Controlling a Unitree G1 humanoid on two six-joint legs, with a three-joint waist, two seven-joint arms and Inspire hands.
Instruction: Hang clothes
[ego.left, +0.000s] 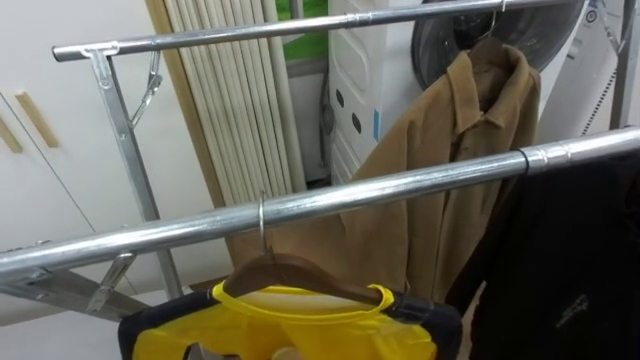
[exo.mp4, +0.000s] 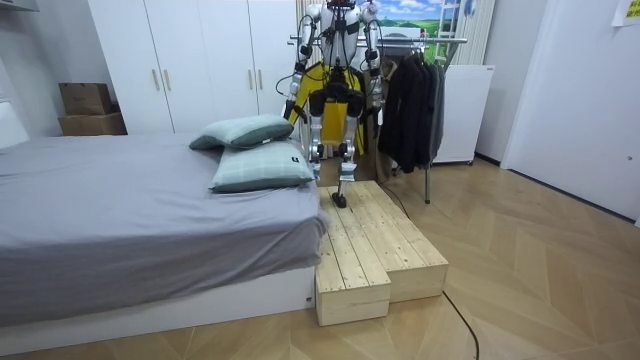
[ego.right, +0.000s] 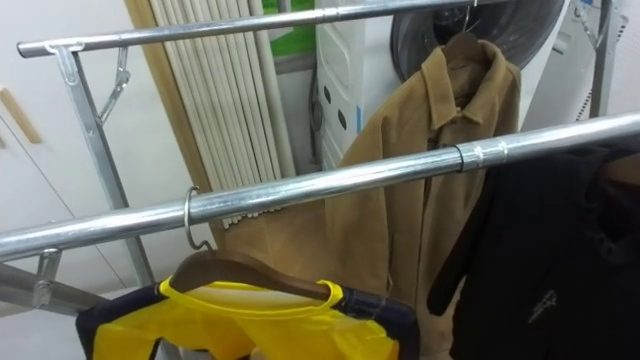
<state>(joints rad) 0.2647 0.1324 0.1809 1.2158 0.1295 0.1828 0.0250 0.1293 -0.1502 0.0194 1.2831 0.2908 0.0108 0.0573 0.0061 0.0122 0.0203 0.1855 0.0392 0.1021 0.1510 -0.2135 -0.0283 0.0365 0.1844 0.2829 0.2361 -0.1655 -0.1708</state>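
Eye views: wooden hanger (ego.right: 235, 268) with yellow shirt (ego.right: 250, 330) hooked on near rail (ego.right: 330, 185) — tan jacket (ego.right: 440, 140) behind. Room view: robot facing the rack (exo.mp4: 445, 40), beside the bed (exo.mp4: 130, 220) — the hands' hold cannot be told.

Near rail (ego.left: 380, 190): we see a steel bar of the clothes rack, rising to the right.
Hooked over it: a wooden hanger (ego.left: 290, 270) bearing a yellow-and-navy garment (ego.left: 300, 330).
Further right: a black garment (ego.left: 570, 270).
Far rail (ego.left: 250, 35): we see a tan jacket (ego.left: 470, 110) hanging from it.

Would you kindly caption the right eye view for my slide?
Yellow garment on a wooden hanger, hooked over the near rail.
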